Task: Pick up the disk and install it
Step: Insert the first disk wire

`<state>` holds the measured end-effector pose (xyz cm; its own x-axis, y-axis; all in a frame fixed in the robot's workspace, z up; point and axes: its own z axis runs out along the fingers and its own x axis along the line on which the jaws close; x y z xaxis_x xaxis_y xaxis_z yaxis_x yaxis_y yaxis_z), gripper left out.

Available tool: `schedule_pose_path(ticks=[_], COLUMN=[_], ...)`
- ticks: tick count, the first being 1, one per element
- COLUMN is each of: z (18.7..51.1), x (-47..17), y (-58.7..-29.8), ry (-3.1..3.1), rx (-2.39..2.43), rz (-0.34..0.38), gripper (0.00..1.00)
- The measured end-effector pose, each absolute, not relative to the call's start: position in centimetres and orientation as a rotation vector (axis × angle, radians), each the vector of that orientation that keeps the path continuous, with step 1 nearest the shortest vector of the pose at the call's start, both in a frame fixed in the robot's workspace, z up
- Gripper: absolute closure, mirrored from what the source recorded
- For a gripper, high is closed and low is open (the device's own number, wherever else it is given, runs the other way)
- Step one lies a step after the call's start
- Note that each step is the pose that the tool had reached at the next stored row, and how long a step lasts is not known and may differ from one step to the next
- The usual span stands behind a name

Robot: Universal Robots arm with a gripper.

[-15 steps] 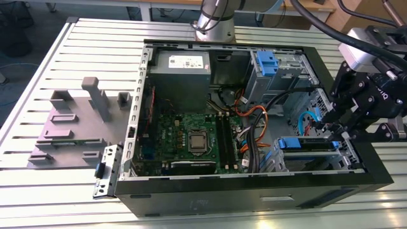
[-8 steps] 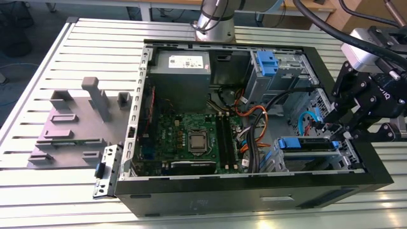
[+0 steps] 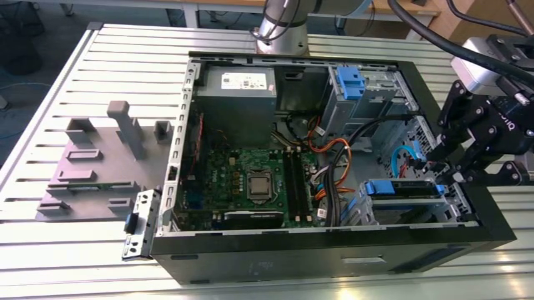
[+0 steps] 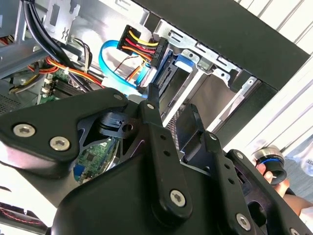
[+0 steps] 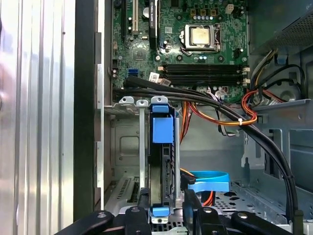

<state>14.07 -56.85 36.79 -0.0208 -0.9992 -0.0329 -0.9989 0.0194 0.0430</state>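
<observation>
Hovering at the open computer case's corner on the exterior view's right, the gripper straddles the disk, its fingers set on either side of the blue carrier's end. The disk stands on edge in the grey drive bay by the case's front wall, beside the motherboard; whether the fingers press it cannot be told

black gripper linkage fills foreground | fingers reach toward drive cage | blue SATA cable beside power connector
</observation>
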Motion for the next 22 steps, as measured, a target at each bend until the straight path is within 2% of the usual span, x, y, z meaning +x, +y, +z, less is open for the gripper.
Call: schedule_pose_path(ticks=[22], z=[36.7], x=[15.4], y=[-56.6], ry=[-2.238], rx=[2.193], rz=[-0.085], gripper=[0.59])
